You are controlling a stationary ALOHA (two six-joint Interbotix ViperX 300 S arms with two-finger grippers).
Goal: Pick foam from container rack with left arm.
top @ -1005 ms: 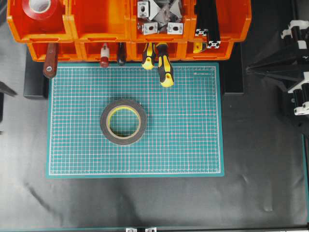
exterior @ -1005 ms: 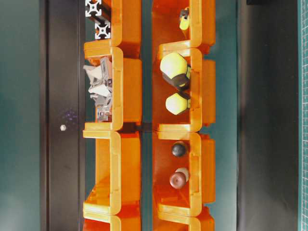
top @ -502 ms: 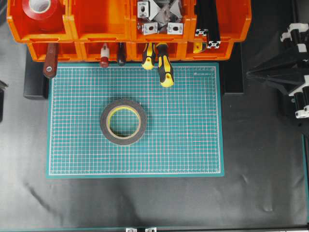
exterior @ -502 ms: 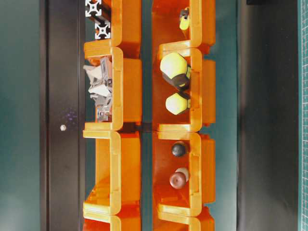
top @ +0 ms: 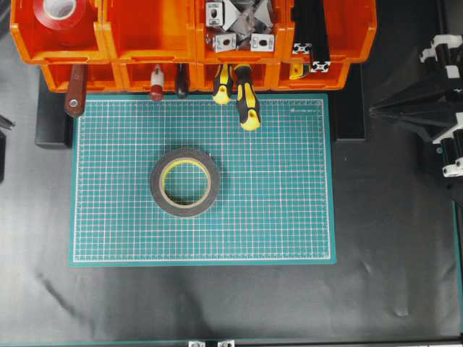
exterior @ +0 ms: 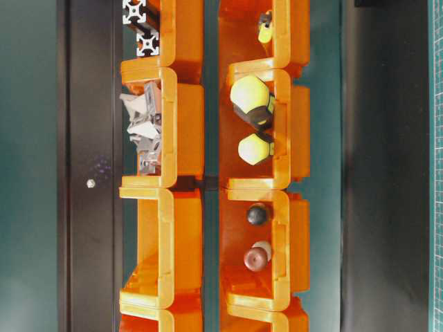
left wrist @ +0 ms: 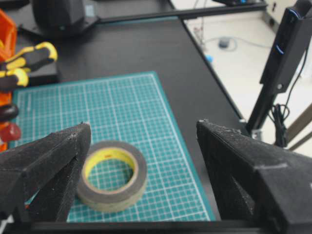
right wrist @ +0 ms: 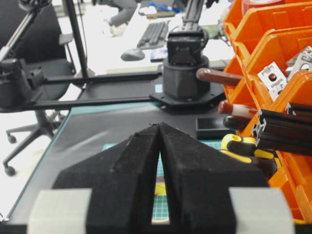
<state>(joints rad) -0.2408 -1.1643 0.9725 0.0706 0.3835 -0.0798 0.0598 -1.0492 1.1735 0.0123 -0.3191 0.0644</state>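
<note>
Overhead and left wrist: foam on mat

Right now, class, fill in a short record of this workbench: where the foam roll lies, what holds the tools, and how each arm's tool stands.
foam roll: flat on the green mat, nothing touching it
container rack: along the mat's far edge, foam not in it
red tape roll: in the rack's upper corner bin
yellow-handled screwdrivers: handles sticking out over the mat
left tool: open, empty, foam roll in view between its fingers
right tool: shut, empty, off at the side
</note>
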